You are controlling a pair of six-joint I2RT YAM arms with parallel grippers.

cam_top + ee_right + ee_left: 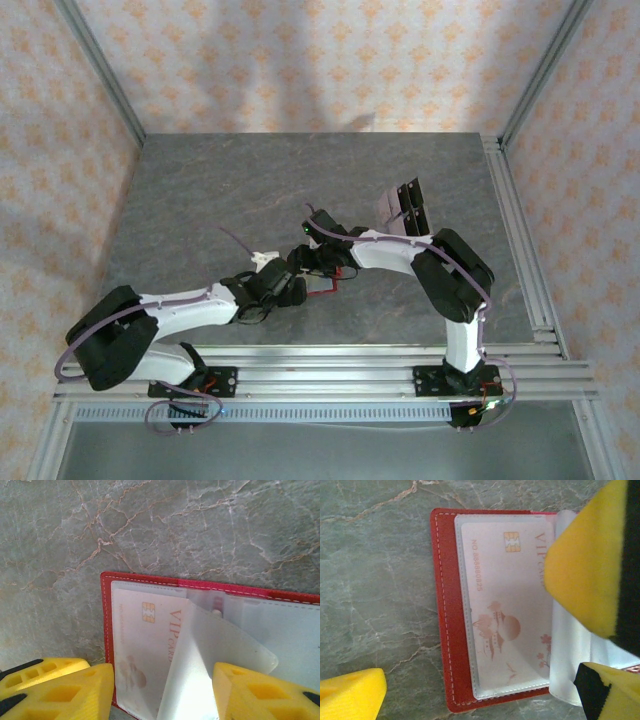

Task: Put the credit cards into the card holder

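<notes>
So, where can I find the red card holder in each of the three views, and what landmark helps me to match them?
Top external: the red card holder is a small red patch just below the picture's centre.
Left wrist: it lies open in the middle, red edge at left.
Right wrist: it lies in the lower half, red edge along top and left.
Shared landmark: the VIP card with its gold chip, in both wrist views.

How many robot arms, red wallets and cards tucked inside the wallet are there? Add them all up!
robot arms: 2, the left arm and the right arm
red wallet: 1
card inside the wallet: 1
total: 4
</notes>
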